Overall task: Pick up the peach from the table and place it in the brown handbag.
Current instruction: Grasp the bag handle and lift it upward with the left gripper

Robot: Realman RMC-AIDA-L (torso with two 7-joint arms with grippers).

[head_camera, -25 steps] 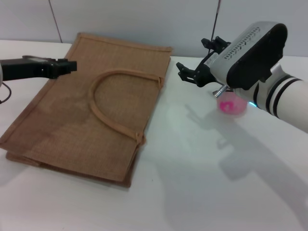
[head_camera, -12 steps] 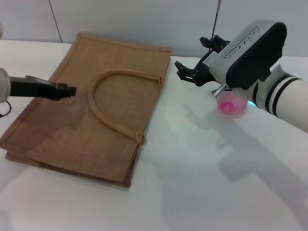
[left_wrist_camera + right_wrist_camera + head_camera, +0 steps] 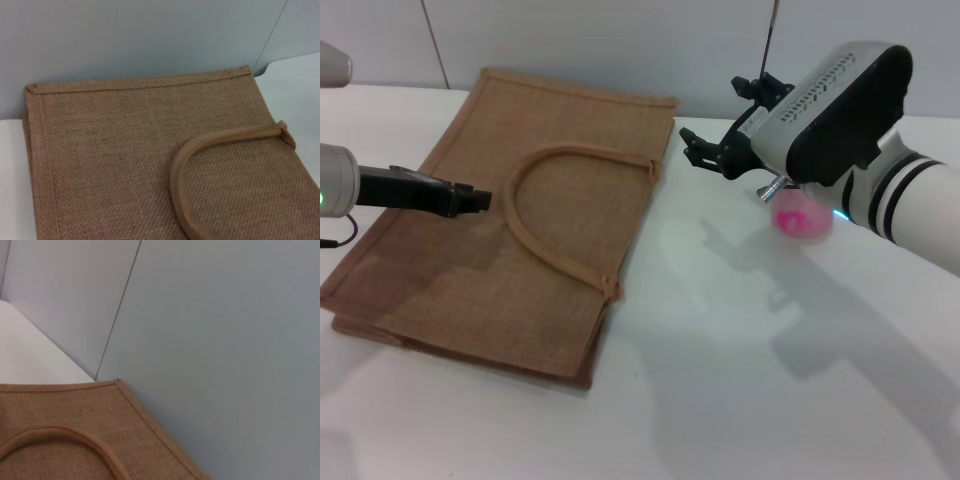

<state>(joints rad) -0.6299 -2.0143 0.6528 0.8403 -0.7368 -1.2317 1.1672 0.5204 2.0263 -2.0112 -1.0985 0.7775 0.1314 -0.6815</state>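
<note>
The brown handbag (image 3: 510,220) lies flat on the white table (image 3: 720,380), its arched handle (image 3: 535,225) on top. The bag also fills the left wrist view (image 3: 125,160) and shows at the lower edge of the right wrist view (image 3: 75,450). The peach (image 3: 802,218) rests on the table to the right, partly hidden behind my right arm. My right gripper (image 3: 720,150) hovers open between the bag's far right corner and the peach, empty. My left gripper (image 3: 470,198) is over the bag's left half, just left of the handle.
A grey panelled wall (image 3: 620,40) runs close behind the bag and table. My bulky right forearm (image 3: 880,150) hangs over the table's right side above the peach.
My left gripper has moved lower and to the right over the bag, toward the handle. My right gripper has barely shifted. The peach and bag have not moved.
</note>
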